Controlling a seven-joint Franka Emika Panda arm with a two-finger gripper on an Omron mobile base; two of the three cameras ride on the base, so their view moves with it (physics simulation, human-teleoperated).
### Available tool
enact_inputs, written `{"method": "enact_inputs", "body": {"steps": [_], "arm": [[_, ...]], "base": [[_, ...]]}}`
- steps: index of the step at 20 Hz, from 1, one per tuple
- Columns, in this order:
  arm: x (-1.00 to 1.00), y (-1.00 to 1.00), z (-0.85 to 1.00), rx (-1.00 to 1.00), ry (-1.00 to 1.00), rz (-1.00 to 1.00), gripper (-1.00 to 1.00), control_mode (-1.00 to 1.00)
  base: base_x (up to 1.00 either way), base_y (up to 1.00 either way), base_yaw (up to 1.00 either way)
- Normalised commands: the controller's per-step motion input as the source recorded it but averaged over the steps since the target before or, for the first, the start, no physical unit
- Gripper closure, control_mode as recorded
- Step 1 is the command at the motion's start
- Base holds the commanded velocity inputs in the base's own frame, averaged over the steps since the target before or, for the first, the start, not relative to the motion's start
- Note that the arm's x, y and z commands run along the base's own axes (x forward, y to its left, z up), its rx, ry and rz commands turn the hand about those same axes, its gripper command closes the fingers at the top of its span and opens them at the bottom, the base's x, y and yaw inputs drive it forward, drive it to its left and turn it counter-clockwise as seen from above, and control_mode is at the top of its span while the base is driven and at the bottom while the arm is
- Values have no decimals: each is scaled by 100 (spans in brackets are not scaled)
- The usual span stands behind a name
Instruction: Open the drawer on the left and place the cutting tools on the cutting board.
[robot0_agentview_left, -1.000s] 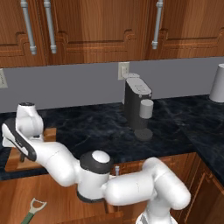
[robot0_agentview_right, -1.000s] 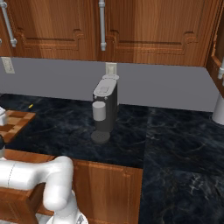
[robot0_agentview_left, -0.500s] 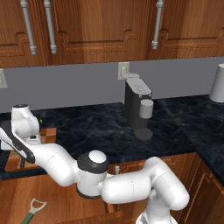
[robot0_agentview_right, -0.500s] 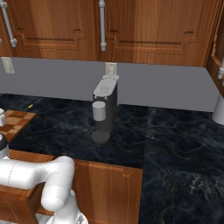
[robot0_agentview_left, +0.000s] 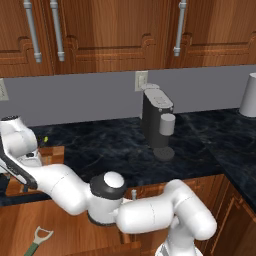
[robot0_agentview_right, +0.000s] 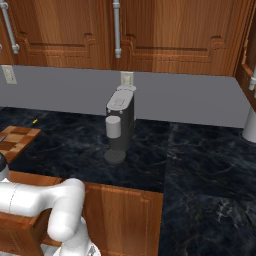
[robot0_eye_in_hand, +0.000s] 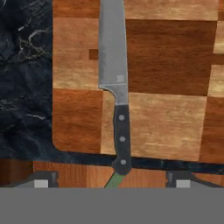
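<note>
Grey-bladed, dark-handled knife (robot0_eye_in_hand: 117, 92) on a light-and-dark-brown checkered cutting board (robot0_eye_in_hand: 166, 87); green-handled peeler (robot0_agentview_left: 37, 241); black marbled counter (robot0_agentview_right: 200, 155).

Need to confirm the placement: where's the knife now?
In the hand view, the knife lies on the cutting board near its left edge, handle end overhanging the near edge.

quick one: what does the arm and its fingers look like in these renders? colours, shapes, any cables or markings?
The arm is glossy white, built of fat rounded tube links with bulbous elbows. Dark grey to black rings and caps sit at the joints, plus a black band on the link near the hand. No cables or markings are visible. In the hand view, the fingers are small, dark grey and blocky, each with a paler square patch.
</note>
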Motion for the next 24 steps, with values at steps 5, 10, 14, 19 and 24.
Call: {"method": "enact_inputs", "body": {"steps": [5, 10, 14, 19, 24], "arm": [[-100, -38, 50, 0, -13, 0, -100, -100], [-98, -83, 25, 0, -15, 0, -100, -100], [-86, -94, 1, 0, -7, 0, -100, -100], [-76, -93, 0, 9, 0, 0, -100, -100], [-60, -33, 0, 16, 0, 0, -100, -100]], "base": [[0, 0, 0], [0, 0, 0], [0, 0, 0], [0, 0, 0], [0, 0, 0]]}}
